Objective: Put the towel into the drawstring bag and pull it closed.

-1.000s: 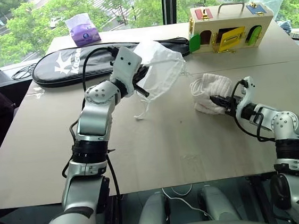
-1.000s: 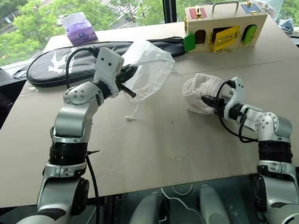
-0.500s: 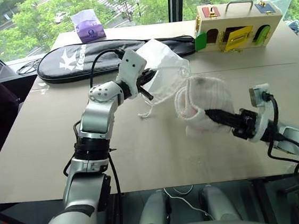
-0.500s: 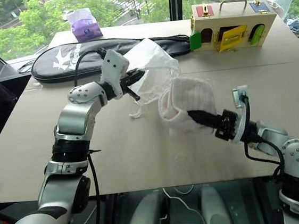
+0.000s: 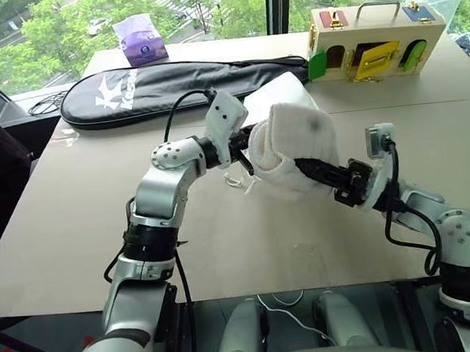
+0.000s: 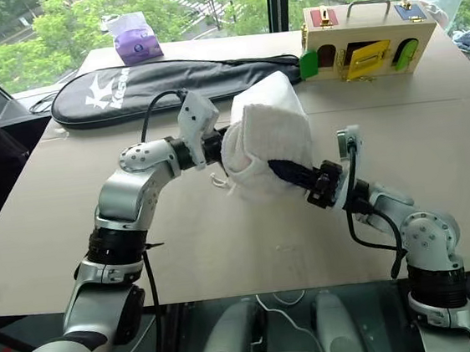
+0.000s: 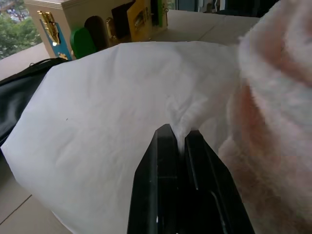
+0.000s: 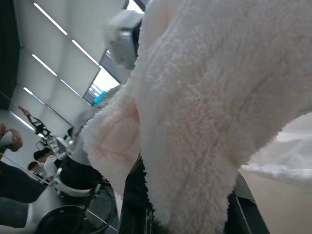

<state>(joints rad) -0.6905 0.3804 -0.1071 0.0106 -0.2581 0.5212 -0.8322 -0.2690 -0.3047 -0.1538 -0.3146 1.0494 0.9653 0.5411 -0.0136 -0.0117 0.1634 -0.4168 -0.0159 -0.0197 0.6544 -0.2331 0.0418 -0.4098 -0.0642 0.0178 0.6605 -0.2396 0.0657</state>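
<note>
Above table (image 5: 71,218) | right gripper (image 5: 308,168) pinching towel (image 5: 295,149) | touching drawstring bag (image 7: 112,112)

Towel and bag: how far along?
Done: both are off the table. The left gripper is shut on the drawstring bag; the right gripper is shut on the towel. In hand: the towel is held up against the bag, not visibly inside. Left: push it in, then pull the cord closed.
</note>
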